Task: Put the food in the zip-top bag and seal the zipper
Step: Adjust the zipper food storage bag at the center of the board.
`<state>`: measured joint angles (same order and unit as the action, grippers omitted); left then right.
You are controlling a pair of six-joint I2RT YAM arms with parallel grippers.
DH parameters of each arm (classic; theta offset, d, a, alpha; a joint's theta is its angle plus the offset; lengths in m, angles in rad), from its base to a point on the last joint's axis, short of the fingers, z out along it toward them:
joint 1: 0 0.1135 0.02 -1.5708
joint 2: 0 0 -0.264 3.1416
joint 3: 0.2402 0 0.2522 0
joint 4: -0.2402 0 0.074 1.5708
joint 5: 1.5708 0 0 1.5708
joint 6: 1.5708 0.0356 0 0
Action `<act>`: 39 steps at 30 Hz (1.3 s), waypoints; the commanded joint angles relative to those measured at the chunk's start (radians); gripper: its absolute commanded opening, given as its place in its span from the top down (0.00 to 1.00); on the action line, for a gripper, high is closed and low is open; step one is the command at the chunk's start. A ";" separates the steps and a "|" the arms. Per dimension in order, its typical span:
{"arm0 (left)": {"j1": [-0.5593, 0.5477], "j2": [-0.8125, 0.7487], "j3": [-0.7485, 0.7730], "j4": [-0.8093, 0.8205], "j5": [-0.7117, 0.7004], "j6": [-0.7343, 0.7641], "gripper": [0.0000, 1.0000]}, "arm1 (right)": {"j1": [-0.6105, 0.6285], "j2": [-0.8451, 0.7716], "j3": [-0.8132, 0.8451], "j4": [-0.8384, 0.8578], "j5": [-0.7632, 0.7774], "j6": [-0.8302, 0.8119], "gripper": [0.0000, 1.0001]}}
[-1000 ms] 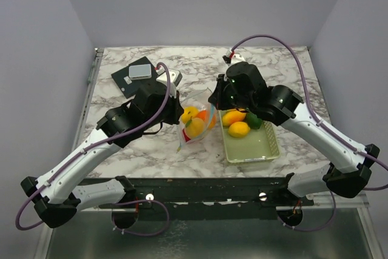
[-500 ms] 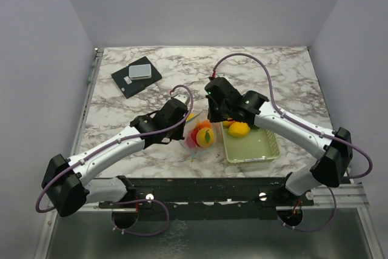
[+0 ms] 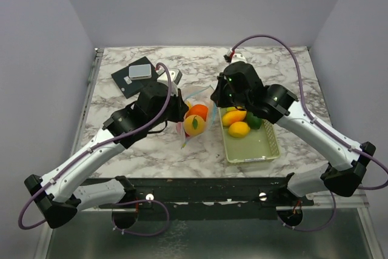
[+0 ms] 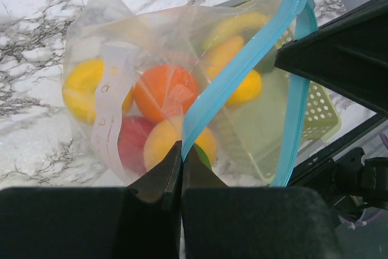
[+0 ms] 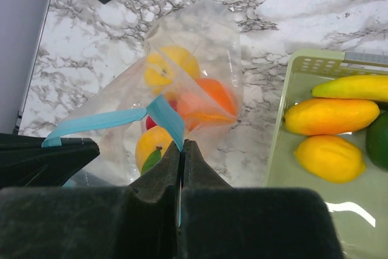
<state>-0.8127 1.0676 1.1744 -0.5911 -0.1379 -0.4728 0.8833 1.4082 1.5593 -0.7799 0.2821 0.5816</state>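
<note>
The clear zip-top bag [image 3: 195,118] hangs between my two grippers above the marble table. Inside it is food: an orange ball [image 4: 160,92], a yellow piece [image 4: 82,83], a red apple [image 4: 130,144] and a yellow-orange fruit with a green leaf [image 5: 151,147]. My left gripper [image 4: 181,147] is shut on the light blue zipper [image 4: 236,74] at one end. At the other end my right gripper [image 5: 182,144] is pinched shut on the zipper [image 5: 167,116]. Between the two grips the bag's mouth gapes open.
A pale green mesh basket [image 3: 268,150] stands right of the bag, holding a banana [image 5: 354,87], an orange-yellow fruit [image 5: 330,115], a lemon-like piece [image 5: 330,157] and a green fruit [image 5: 379,141]. A black flat device [image 3: 136,76] lies at the back left.
Half a second ago both grippers were lower and nearer the front edge with the bag. They have risen and moved back, both still gripping the zipper.
</note>
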 commanded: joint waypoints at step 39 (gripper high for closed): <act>0.004 -0.016 -0.013 -0.012 -0.029 -0.075 1.00 | 0.006 -0.054 -0.255 0.115 -0.114 0.110 0.43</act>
<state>-0.8116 1.0657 1.1702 -0.6193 -0.1314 -0.5297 0.8818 1.4246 1.3487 -0.6907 0.2016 0.6468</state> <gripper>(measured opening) 0.005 0.554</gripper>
